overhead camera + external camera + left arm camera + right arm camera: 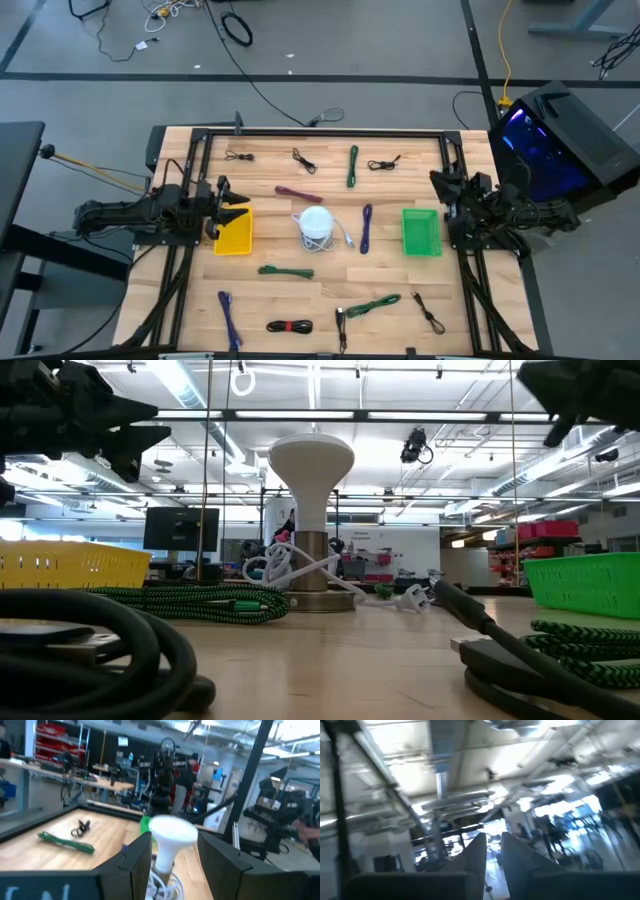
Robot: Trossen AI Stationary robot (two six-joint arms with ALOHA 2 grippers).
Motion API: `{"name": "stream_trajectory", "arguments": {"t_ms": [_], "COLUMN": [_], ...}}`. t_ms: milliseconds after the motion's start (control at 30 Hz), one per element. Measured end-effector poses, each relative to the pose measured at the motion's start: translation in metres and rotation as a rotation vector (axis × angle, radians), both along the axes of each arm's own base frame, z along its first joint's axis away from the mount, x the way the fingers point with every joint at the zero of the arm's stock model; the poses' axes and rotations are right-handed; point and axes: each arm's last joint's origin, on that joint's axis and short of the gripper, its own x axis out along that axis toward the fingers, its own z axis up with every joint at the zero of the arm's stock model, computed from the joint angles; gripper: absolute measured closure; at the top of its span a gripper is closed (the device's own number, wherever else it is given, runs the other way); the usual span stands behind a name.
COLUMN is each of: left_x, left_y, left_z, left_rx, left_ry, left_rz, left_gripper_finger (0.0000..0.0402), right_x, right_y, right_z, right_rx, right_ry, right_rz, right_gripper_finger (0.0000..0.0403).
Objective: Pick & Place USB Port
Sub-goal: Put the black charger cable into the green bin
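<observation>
Black left hand (pixel 243 210) sits over the yellow bin (pixel 234 231) at the left edge of the tabletop (pixel 390 325), nose toward the centre. My left wrist view shows the fingers (pixel 137 857) parted wide with nothing between them. Straight past them stands the white hub (pixel 171 836), the mushroom-shaped piece on a metal stem with a white cord (pixel 343 236) looped at its base, roughly mid-tabletop.

Right hand (pixel 437 185) is moving at the right edge near the back corner of the green bin (pixel 421 232). Its wrist view points up at the ceiling; fingers (pixel 476 854) look nearly closed with only a narrow gap, empty.

I read the hub as the USB port piece, though no port is visible. It stands upright, long axis vertical, between the two bins and slightly nearer the yellow one. My call: the left arm is closer and already lined up, so it should take it. The reach is a straight run from the left edge toward the centre.

Around it: purple cable (pixel 366 228) just right of the hub, maroon cable (pixel 298 193) behind it, green braided cable (pixel 285 271) in front. The cord loops may drag on lift. Nothing picked yet; both bins look empty.
</observation>
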Motion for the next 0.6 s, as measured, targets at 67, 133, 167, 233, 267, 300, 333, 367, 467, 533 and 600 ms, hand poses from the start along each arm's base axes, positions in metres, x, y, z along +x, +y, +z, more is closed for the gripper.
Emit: {"name": "stream_trajectory", "arguments": {"t_ms": [67,133,167,233,267,300,333,367,467,533,600], "left_x": [-0.001,-0.001,0.0,-0.001,-0.001,-0.001,-0.001,-0.001,-0.002,-0.002,-0.003], "left_y": [0.0,0.0,0.0,0.001,0.002,0.003,0.004,0.005,0.007,0.007,0.007], "left_z": [0.003,0.003,0.002,0.003,0.003,0.003,0.003,0.003,0.003,0.005,0.007], "left_rx": [0.002,0.003,0.003,-0.001,0.0,0.01,0.012,0.021,0.04,0.062,0.078], "left_ry": [-0.03,-0.028,-0.026,-0.035,-0.036,-0.032,-0.031,-0.028,-0.024,-0.038,-0.056], "left_rz": [-0.003,-0.008,-0.006,0.024,0.057,0.101,0.144,0.184,0.246,0.259,0.267], "left_gripper_finger": [0.0236,0.0236,0.0236,0.0236,0.0236,0.0236,0.0236,0.0236,0.0236,0.0236,0.0236], "right_x": [0.001,0.0,-0.001,-0.005,-0.007,-0.007,-0.006,-0.003,0.01,0.022,0.038], "right_y": [-0.001,-0.001,-0.001,-0.002,-0.002,-0.003,-0.004,-0.006,-0.013,-0.018,-0.026], "right_z": [-0.002,-0.001,0.0,0.006,0.009,0.012,0.014,0.013,0.022,0.035,0.051], "right_rx": [0.066,0.072,0.055,0.014,-0.01,-0.035,-0.043,-0.038,-0.019,-0.037,-0.085], "right_ry": [0.0,-0.009,-0.017,-0.072,-0.104,-0.114,-0.09,-0.047,0.096,0.166,0.259], "right_rz": [-0.001,-0.013,-0.024,-0.046,-0.063,-0.1,-0.152,-0.197,-0.309,-0.348,-0.42], "right_gripper_finger": [0.0341,0.0341,0.0341,0.0341,0.0341,0.0341,0.0341,0.0341,0.0341,0.0341,0.0341]}}
